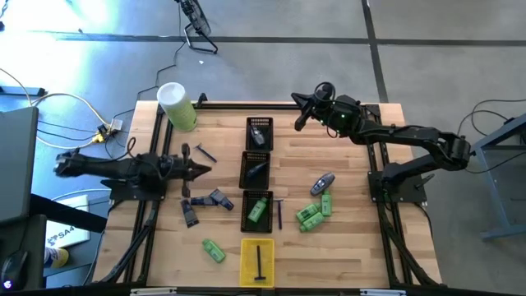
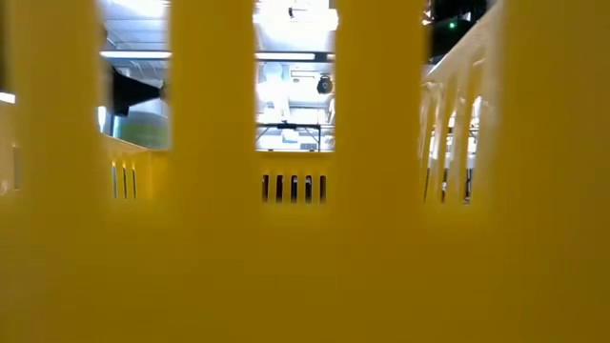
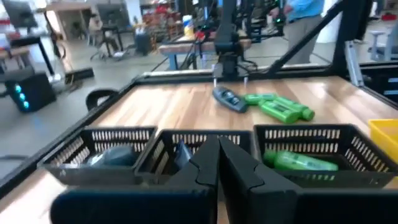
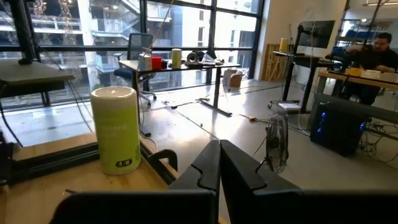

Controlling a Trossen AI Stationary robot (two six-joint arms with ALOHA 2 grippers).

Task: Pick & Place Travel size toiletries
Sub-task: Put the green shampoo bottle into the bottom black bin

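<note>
Both tools closed and empty: left tool [image 1: 204,170] over the worktop's left side, right tool [image 1: 298,123] at the far edge. We'd judge the loose bright green plastic bottles [image 1: 314,212] right of the trays light, stiff, slick; grip mid-body, across the width.

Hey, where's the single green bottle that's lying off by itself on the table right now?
In the high view, the lone green bottle lies on the wood near the table's front edge, just left of the yellow tray and below the purple-grey tubes.
</note>
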